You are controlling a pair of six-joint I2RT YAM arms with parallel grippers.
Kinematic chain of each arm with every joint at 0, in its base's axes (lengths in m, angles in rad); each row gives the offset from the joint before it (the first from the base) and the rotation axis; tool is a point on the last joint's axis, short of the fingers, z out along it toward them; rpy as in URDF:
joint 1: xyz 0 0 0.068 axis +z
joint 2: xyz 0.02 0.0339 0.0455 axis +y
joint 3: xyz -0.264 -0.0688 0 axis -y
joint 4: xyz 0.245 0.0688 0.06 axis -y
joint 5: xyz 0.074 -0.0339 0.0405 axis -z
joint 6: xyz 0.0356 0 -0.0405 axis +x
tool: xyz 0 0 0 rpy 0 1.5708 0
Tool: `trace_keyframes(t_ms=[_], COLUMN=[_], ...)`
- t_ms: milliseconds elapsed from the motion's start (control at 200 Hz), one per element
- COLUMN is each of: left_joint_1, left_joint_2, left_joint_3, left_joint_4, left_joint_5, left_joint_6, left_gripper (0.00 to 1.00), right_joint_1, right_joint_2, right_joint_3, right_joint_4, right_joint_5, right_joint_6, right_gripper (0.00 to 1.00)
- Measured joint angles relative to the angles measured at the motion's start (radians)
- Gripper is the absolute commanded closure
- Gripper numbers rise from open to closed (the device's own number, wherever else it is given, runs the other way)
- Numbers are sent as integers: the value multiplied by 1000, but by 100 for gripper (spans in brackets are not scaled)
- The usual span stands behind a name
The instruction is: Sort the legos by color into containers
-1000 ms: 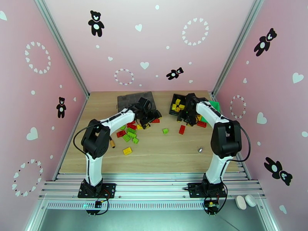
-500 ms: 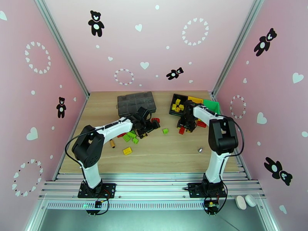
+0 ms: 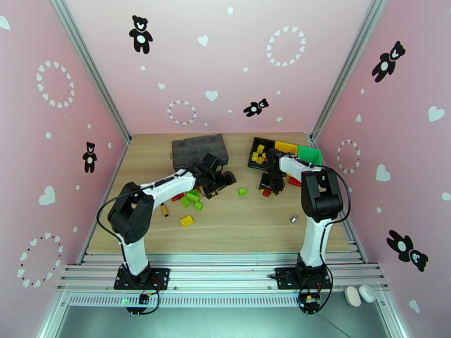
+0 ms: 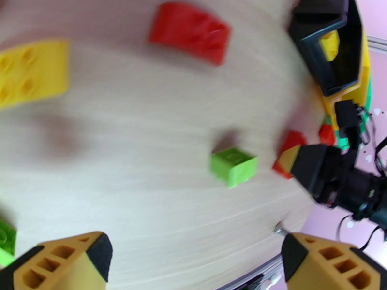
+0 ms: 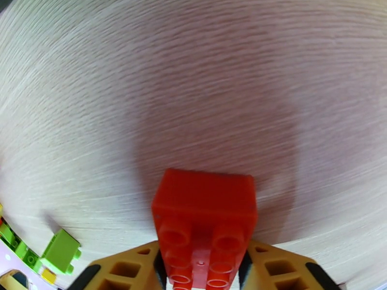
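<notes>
My right gripper is shut on a red lego, held studs toward the camera just over the wood; from above that gripper sits in front of the black bin. The yellow bin and green bin join it to the right. My left gripper is open wide over bare wood, its orange fingertips far apart. A lime green lego lies ahead of it, with a red lego and a yellow lego farther off. Several more legos lie under the left arm.
A dark grey organizer box lies at the back behind the left gripper. A small screwdriver rests left of the pile, a lone yellow lego nearer me, and a small metal piece at the right front.
My right gripper has come down from beside the bins onto the red lego on the table and shut on it. My left gripper has dropped lower and shifted slightly toward me.
</notes>
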Motion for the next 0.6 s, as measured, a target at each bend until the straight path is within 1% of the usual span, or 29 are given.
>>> trace_keyframes(t_ms=[170,375,511,601], left_joint_1=[0,0,-1,-3], left_joint_2=[141,311,414,476], left_joint_3=[192,418,576,688], left_joint_4=[0,13,27,32], left_joint_5=[55,160,228,263], left_joint_6=[14,8,-13,-34], left_gripper=[2,2,2,2], right_joint_1=[-1,-29,-61,-84], right_joint_2=[-58,-171,-181,-178], right_joint_3=[-42,-47,-3,56], right_joint_4=[1,-5,-21,-42], right_joint_5=[-4,-8,-3,6], right_joint_6=[-2,-3,-7,-9], right_gripper=[68,69,69,69])
